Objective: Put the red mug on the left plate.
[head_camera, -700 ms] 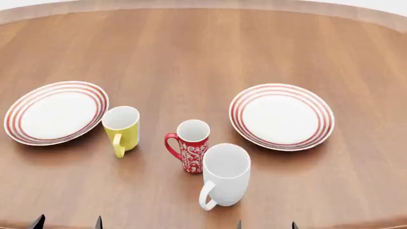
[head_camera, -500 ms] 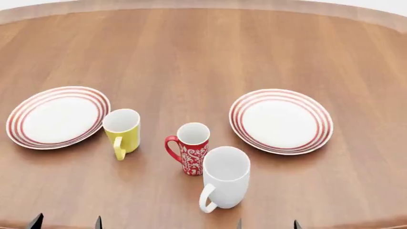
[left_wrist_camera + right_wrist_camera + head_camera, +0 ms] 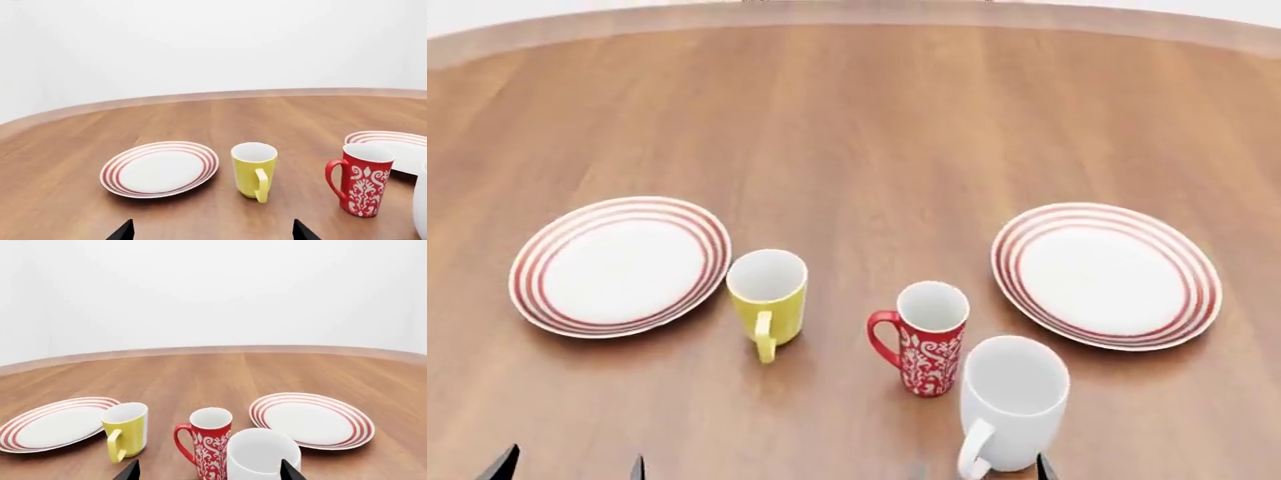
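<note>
Red mug (image 3: 930,341) upright on table (image 3: 868,130), white floral pattern, no lettering, both hands spread, empty

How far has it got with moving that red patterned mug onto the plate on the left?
Nothing looks done yet. The red mug stands upright on the table, between the yellow mug and the white mug, apart from the left plate, which is bare. Nothing is in hand: only the tips of both sets of fingers show, spread, near the table's edge. Reaching, gripping, carrying and placing are all left.
</note>
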Tool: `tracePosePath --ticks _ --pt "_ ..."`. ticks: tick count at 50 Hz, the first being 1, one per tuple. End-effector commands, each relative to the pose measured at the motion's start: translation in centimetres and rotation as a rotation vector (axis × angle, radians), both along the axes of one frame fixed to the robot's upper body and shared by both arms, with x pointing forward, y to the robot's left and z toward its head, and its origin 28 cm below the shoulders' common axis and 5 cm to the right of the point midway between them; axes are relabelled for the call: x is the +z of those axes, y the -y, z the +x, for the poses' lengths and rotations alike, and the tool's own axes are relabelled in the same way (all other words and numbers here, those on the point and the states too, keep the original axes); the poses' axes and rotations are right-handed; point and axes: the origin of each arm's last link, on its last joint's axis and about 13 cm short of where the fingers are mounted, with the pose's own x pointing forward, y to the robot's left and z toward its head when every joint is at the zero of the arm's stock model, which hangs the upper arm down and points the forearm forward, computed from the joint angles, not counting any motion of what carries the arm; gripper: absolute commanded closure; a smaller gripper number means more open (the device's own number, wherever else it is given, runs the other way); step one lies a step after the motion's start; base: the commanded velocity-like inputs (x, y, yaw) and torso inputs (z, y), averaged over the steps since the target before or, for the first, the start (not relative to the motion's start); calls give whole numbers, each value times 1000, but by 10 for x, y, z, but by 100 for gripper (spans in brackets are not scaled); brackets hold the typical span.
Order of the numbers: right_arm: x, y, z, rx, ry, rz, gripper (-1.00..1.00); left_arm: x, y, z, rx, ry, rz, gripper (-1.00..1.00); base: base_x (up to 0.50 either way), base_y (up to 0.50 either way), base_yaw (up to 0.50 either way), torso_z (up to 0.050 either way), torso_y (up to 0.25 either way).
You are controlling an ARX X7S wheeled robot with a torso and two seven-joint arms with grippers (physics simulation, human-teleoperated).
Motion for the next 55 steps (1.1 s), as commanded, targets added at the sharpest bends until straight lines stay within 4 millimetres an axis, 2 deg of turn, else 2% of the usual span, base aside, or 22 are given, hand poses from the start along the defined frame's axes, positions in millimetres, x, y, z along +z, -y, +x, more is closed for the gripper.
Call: tracePosePath --ticks 1,32,55 --pt "3 1 -1 6 7 11 -100 0 0 -1 1 1 13 -100 191 398 0 0 0" --pt "-1 1 1 -6 1 13 -100 0 0 -3 7 6 18 -100 210 395 0 0 0" --pt "-2 -1 1 11 -7 20 -100 -3 0 0 -2 -9 19 -100 415 221 0 0 0"
